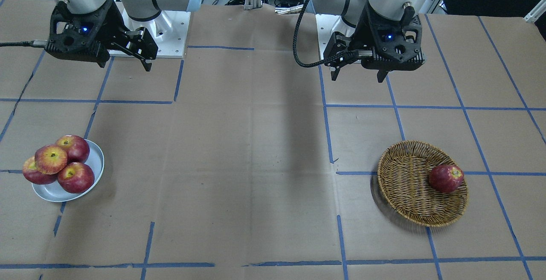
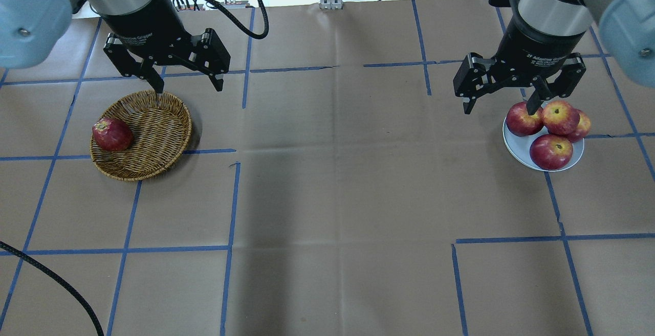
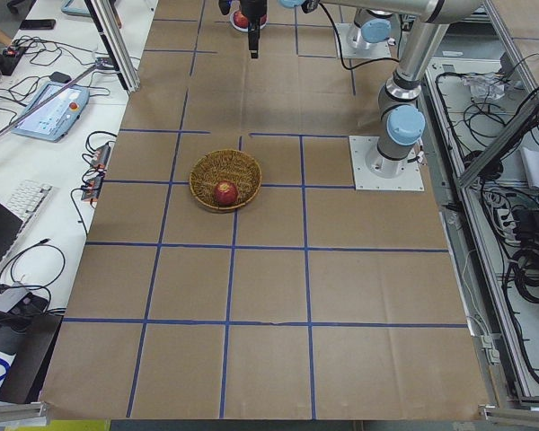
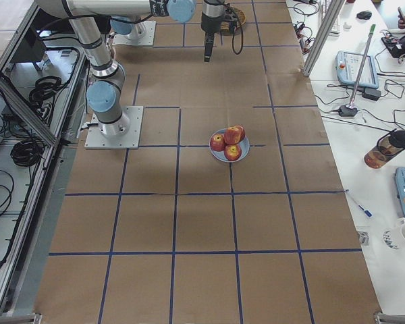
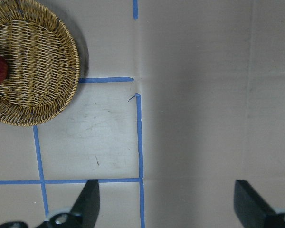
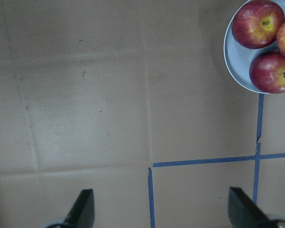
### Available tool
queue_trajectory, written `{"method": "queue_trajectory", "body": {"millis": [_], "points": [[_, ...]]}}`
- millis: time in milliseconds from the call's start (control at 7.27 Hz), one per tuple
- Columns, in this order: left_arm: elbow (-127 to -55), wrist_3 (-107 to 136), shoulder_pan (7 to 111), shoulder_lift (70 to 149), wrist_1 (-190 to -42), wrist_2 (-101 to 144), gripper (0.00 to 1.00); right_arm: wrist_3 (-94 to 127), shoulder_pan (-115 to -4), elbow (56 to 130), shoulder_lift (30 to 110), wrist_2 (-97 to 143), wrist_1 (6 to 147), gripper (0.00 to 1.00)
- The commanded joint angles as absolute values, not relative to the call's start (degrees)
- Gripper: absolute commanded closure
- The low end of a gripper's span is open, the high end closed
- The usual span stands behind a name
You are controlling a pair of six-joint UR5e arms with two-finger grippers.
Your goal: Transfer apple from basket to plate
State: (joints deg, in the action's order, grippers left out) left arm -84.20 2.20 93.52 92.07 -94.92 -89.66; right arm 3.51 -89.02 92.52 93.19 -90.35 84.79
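The lighter apple (image 1: 50, 158), red with yellow-orange patches, lies on top of three darker red apples on the pale plate (image 1: 96, 165); it also shows in the overhead view (image 2: 561, 117). The wicker basket (image 2: 153, 131) holds one dark red apple (image 2: 111, 134) at its edge. My left gripper (image 2: 189, 88) is open and empty, raised above the table beside the basket's rim. My right gripper (image 2: 499, 108) is open and empty, raised beside the plate (image 2: 517, 147). The left wrist view shows the basket (image 5: 42, 71), and the right wrist view shows the plate (image 6: 235, 61).
Brown paper with a blue tape grid (image 2: 233, 193) covers the table. The arm bases (image 1: 170, 37) stand at the robot's side. Desks with tablets, cables and cups lie beyond the table's far edge (image 4: 364, 74).
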Motion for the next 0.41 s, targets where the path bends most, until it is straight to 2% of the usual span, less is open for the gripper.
{"method": "queue_trajectory", "body": {"millis": [0,275], "points": [[-84.20,2.20,93.52,92.11,-94.92,-89.65,0.01,3.60,-89.03,91.15,91.68,-90.35,84.73,0.00],[-84.20,2.20,93.52,92.02,-94.92,-89.74,0.01,3.52,-89.03,91.05,91.49,-90.35,84.73,0.00]]}}
